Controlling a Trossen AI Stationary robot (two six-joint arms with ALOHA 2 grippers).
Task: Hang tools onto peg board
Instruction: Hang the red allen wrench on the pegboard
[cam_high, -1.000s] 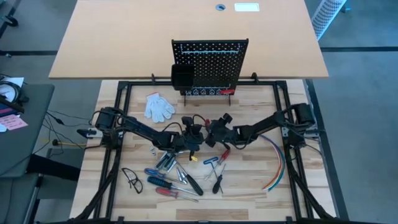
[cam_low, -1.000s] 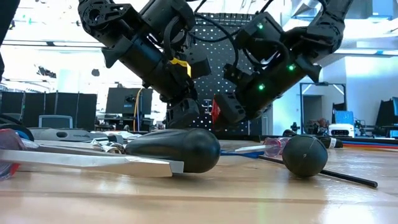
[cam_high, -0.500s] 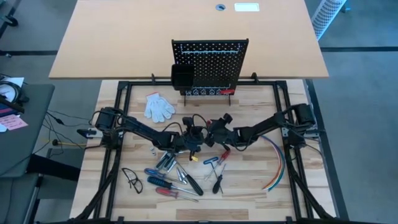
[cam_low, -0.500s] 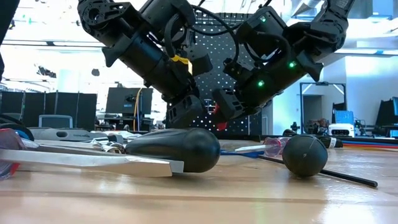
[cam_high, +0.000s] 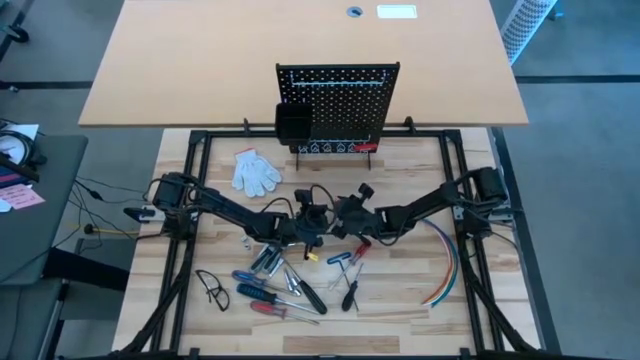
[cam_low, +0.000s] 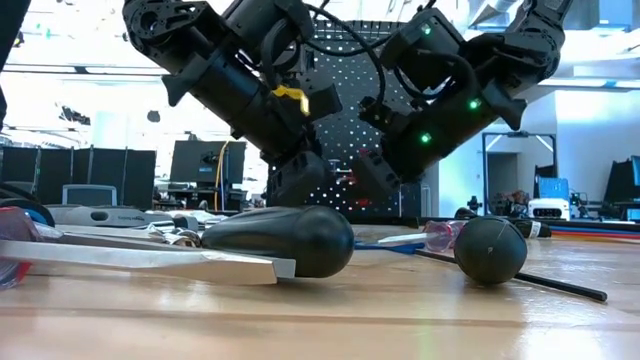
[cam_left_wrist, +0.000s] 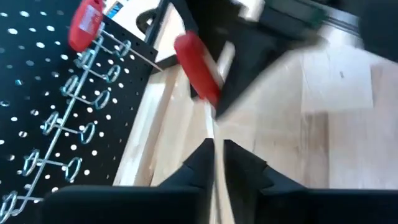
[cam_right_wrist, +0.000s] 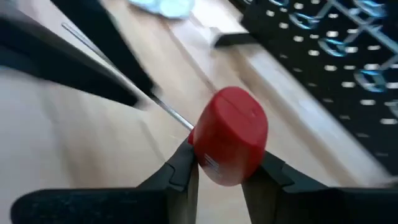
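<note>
1. Right wrist view: the right gripper (cam_right_wrist: 219, 171) is clamped on the red handle of a red-handled screwdriver (cam_right_wrist: 230, 134), fingers pressed to either side of it. The thin shaft runs away from this gripper toward the other arm.
2. Left wrist view: the left gripper (cam_left_wrist: 215, 163) is pinched together on that same shaft, with the red handle just beyond its fingertips inside the other arm's dark fingers. The tool is held at both ends, clear of the table.
3. Judgement: this looks like a hand-over. One arm takes the handle while the other steadies the shaft, likely so the handle-side grip can carry the tool to a hook.
4. High view: the two grippers meet tip to tip mid-table. The peg board (cam_high: 338, 104) stands well beyond both of them, upright, with a black bin (cam_high: 293, 123) on its face. One board, one bin.
5. Left wrist view shows wire hooks (cam_left_wrist: 87, 96) along the board face and a red-handled tool hanging at the end of their row; the other hooks I can see carry no tools.
6. Count, high view: two arms, one tool in the air. On the near side of the grippers lies a scatter of loose tools (cam_high: 285, 288); they overlap too much for a sure count, roughly eight.
7. One white glove (cam_high: 256, 171) lies between the left gripper and the board. One bundle of coloured cables (cam_high: 447, 262) lies out beyond the right arm.
</note>
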